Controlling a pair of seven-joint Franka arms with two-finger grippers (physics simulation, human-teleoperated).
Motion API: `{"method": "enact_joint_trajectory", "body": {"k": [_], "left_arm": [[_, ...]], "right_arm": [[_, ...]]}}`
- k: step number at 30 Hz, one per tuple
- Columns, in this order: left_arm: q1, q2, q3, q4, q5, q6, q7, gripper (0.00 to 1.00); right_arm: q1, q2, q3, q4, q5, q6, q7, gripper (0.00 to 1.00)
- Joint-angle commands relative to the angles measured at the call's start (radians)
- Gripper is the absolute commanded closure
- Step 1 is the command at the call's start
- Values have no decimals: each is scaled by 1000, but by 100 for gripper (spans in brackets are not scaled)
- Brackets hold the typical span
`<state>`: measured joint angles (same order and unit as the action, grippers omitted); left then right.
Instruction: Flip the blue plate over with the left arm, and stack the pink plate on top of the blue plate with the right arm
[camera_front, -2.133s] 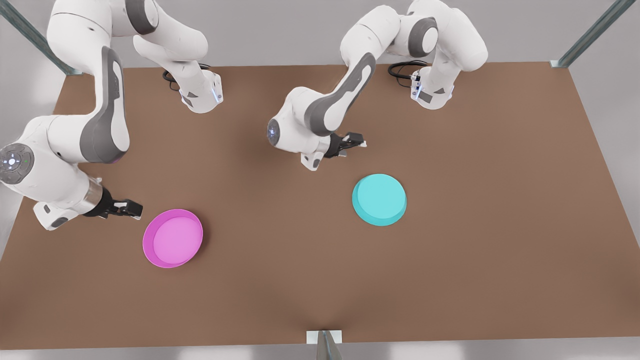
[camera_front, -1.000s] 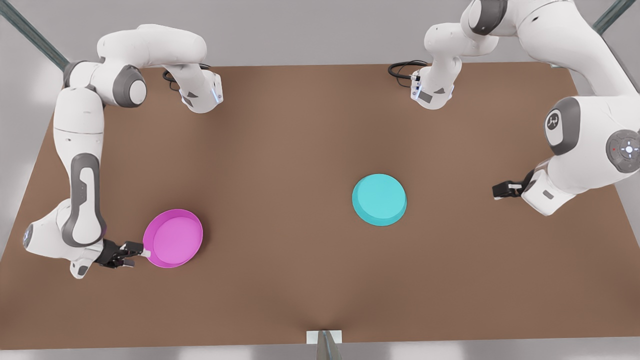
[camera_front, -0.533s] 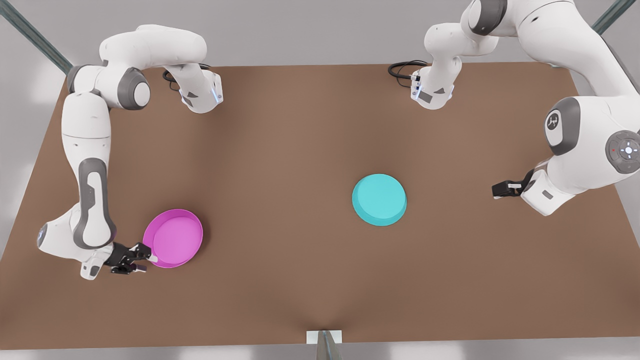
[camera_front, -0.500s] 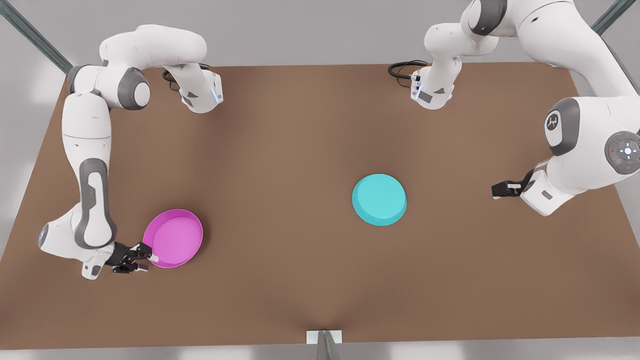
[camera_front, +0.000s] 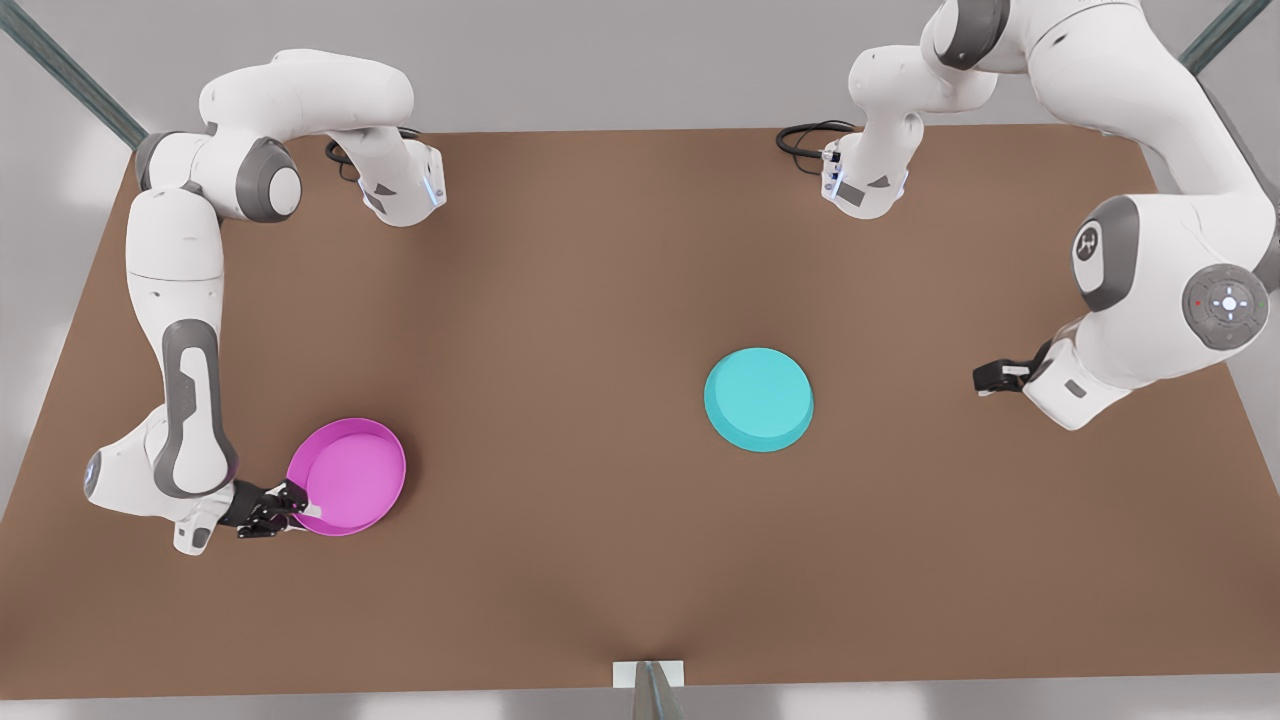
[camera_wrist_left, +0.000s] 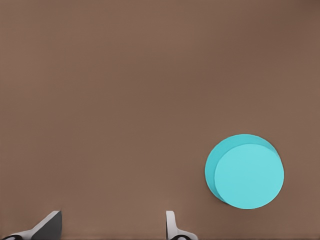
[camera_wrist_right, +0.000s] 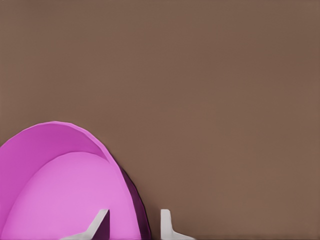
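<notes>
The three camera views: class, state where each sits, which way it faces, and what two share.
Front view: high above the brown table, looking down on both white arms.
Left wrist view: on the left gripper, facing the round turquoise plate; its fingertips show.
Right wrist view: on the right gripper, astride the round magenta plate's rim.
Shared: each plate shows in the front view too.

My two arms: glossy white shells, rounded links, grey joint caps and grey inset panels. My left arm (camera_front: 1150, 290) has a round grey cap with a small button cluster and a black cable looped at its base. My right arm (camera_front: 185, 330) has a short, tucked cable. Both grippers are black with pale fingertips.
</notes>
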<state>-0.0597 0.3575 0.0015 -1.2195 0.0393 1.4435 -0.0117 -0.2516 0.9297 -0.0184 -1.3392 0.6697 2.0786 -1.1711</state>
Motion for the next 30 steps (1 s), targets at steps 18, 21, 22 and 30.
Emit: {"method": "enact_joint_trajectory", "body": {"k": [18, 21, 22, 30], "left_arm": [[-8, 3, 0, -2, 8, 2, -5, 0], [-8, 3, 0, -2, 8, 0, -5, 0], [-8, 3, 0, -2, 8, 0, -5, 0], [-14, 1, 0, -2, 8, 0, -7, 0]], "right_arm": [[0, 8, -2, 8, -7, 5, 5, 79], [0, 8, -2, 11, -7, 5, 8, 79], [0, 8, -2, 11, -7, 5, 8, 79], [0, 6, 0, 14, -7, -8, 10, 79]]}}
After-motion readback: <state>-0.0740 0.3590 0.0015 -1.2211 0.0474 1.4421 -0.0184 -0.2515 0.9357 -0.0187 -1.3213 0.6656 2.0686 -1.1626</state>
